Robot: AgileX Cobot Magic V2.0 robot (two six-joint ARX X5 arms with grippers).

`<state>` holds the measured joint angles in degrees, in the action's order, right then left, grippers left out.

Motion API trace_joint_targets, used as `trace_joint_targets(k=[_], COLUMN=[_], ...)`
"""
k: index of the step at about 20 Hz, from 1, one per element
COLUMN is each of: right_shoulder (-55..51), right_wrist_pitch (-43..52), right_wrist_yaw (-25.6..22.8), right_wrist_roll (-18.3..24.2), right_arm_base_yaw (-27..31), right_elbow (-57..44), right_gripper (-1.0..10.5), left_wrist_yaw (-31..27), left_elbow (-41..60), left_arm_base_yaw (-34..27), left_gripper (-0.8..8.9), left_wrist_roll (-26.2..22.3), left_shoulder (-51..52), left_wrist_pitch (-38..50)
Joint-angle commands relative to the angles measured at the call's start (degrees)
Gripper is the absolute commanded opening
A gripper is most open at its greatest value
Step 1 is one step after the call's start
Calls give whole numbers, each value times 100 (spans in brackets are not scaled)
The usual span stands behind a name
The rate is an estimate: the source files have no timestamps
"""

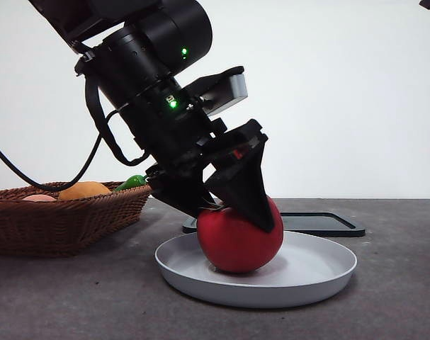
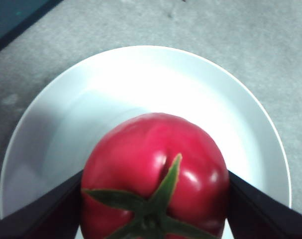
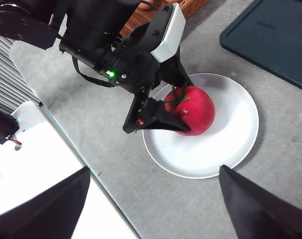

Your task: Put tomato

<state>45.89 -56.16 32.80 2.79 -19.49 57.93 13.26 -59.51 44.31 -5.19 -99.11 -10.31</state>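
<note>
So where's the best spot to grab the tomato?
Probably around its round middle, coming down from above at a tilt, one jaw on each side. The tomato is smooth and round, sits stem-up on the plate, and its sides are free. The left gripper holds it just so, jaws on either side of the green stem.

Glossy red tomato (image 1: 236, 244) — green stem tilted sideways — resting on a white plate (image 1: 321, 273)

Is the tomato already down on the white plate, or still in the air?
Down: the tomato rests on the white plate, with the left gripper clamping its sides.
</note>
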Motion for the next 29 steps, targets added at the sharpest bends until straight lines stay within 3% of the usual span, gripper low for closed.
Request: trace_joint_targets(k=[1, 6, 19, 23, 29], right_shoulder=[46, 46, 46, 46, 46], right_wrist_pitch=[0, -9, -9, -9, -9], right_wrist_yaw=[13, 11, -4, -17, -131], right_wrist_roll=[22, 22, 24, 24, 26], right_arm_base_yaw=[-26, -26, -26, -26, -26], right_elbow=[111, 111, 111, 111, 111], right_gripper=[414, 414, 414, 414, 414], left_wrist_yaw=[-9, -9, -11, -9, 164], left_elbow=[-109, -146, -1547, -1600, -1598], left_arm_base_yaw=[70, 68, -116, -448, -1423], left_gripper=[473, 569, 567, 566, 567], left_wrist_roll=[-9, 11, 20, 57, 334], left_shoulder=[-131, -107, 122, 763, 2133], left_wrist_pitch=[42, -205, -1884, -1849, -1950])
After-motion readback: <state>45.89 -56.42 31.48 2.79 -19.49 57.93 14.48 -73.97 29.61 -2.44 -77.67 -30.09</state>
